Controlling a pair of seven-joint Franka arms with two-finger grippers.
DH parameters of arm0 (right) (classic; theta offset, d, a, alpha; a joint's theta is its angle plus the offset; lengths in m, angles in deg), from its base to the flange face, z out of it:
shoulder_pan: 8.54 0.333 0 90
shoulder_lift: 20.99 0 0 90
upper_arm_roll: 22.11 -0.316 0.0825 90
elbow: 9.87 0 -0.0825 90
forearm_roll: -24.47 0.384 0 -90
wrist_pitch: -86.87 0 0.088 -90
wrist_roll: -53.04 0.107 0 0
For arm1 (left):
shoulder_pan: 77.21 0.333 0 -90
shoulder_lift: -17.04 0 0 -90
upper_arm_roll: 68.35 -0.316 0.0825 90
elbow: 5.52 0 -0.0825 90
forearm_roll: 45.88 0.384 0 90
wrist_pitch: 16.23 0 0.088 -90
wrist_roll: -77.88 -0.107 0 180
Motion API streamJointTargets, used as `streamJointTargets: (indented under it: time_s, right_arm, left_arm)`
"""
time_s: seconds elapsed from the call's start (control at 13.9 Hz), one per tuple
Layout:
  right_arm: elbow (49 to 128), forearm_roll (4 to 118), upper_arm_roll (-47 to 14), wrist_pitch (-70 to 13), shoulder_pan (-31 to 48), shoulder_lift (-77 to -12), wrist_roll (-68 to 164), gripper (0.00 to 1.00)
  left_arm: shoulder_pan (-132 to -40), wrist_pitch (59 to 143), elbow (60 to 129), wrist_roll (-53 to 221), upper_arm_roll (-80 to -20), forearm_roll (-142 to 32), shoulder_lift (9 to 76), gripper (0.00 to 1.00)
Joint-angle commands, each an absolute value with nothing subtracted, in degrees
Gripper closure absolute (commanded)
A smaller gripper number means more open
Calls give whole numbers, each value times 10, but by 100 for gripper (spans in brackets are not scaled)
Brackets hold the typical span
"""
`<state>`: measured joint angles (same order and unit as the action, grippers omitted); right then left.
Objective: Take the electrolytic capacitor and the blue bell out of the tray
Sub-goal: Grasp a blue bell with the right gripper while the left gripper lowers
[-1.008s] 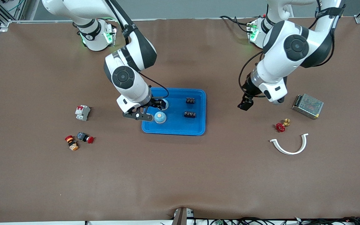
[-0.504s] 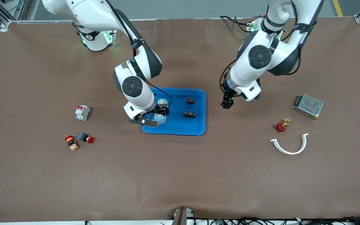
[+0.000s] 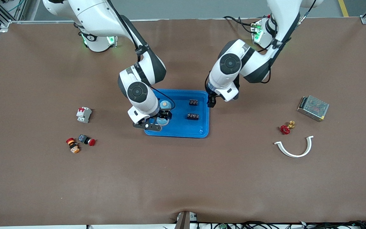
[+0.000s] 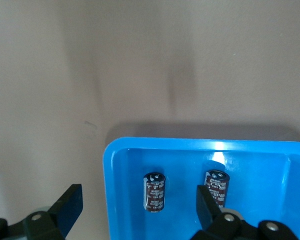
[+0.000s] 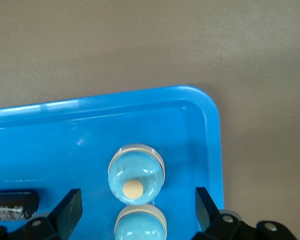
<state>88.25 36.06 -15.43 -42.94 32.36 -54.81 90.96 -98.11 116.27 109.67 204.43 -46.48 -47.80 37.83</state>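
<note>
Two capacitors lie in the blue tray toward the left arm's end; two blue bells sit toward the right arm's end. The right gripper hangs over the bells, fingers spread wide, holding nothing. The left gripper hangs over the tray's rim beside the capacitors, equally spread, empty

Tray: blue plastic tray with rounded corner, on brown table mat.
Bell 1: light-blue round bell with tan centre button, sits in the tray near its corner.
Bell 2: second light-blue round bell, just beside the first, partly cut off.
Capacitor: dark cylinder lying in the tray, mostly cut off.
Right gripper: fingers spread wide, over the bells, holding nothing.
</note>
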Motion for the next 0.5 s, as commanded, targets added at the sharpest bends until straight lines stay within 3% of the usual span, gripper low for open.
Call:
streamJointTargets:
  time_s: [0.0, 0.43]
  right_arm:
    - [870, 348, -147, -450, 332, -573, 911, 0]
    - [867, 344, -147, -463, 339, -582, 909, 0]
  left_arm:
    - [-995, 1180, 1089, 2074, -465, -457, 394, 0]
    - [-1000, 1185, 1062, 2087, -466, -440, 428, 0]
